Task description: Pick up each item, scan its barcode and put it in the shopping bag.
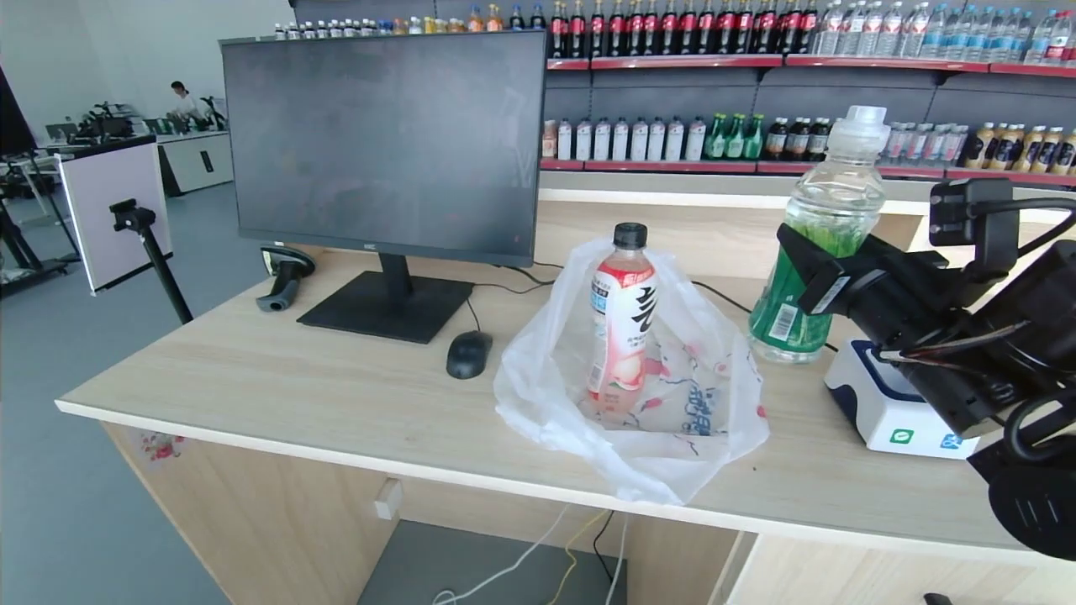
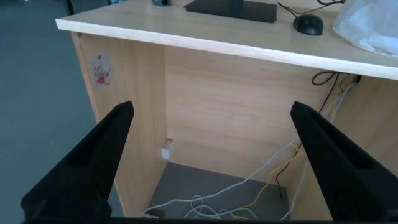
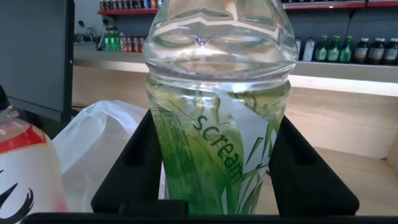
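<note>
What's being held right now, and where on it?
The right gripper holds the green-labelled bottle around its labelled middle. The left gripper is open, holding nothing.

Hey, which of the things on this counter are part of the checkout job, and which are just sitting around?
Job: green bottle in the right gripper; pink bottle standing in the shopping bag; handheld scanner; white box, possibly a scanner.
Lying about: monitor; mouse; shelf bottles.

Bright even daylight, soft faint shadows, wide-angle edge bending, sharp focus
</note>
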Motion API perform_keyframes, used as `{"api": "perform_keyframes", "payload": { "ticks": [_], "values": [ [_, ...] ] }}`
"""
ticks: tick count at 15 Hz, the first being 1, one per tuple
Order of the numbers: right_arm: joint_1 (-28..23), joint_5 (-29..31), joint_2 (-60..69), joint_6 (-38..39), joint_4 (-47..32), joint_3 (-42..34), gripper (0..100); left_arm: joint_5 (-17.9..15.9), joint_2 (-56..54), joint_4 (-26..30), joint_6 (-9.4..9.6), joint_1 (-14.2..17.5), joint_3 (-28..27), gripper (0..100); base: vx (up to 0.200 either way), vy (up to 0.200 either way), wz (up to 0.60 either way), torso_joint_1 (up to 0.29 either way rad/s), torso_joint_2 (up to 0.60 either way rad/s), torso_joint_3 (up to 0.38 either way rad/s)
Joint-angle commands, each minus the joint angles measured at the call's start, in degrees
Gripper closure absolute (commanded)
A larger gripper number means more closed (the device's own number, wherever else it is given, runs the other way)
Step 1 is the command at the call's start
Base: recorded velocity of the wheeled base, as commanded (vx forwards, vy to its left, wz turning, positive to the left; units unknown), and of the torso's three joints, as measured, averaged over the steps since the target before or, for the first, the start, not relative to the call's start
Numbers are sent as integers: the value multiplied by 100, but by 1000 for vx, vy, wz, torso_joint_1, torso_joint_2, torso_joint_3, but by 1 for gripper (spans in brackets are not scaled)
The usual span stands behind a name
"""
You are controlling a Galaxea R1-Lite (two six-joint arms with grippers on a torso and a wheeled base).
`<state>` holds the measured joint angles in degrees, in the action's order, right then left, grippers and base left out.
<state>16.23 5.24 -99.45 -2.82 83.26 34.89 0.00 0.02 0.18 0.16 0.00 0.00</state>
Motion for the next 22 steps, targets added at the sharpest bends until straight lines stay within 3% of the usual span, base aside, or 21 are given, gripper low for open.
{"api": "perform_keyframes", "payload": {
  "ticks": [1,6,14,22],
  "values": [
    [170,-67,-83,27,-3,-26,100,0,-2,-9,2,0,0,0,0,0,0,0,0,0],
    [601,-67,-294,238,59,-123,100,0,-2,-9,-7,0,0,0,0,0,0,0,0,0],
    [759,-76,-681,194,111,352,100,0,-2,-9,-7,0,0,0,0,0,0,0,0,0],
    [953,-76,-857,211,146,308,100,0,-2,-9,-7,0,0,0,0,0,0,0,0,0]
  ]
}}
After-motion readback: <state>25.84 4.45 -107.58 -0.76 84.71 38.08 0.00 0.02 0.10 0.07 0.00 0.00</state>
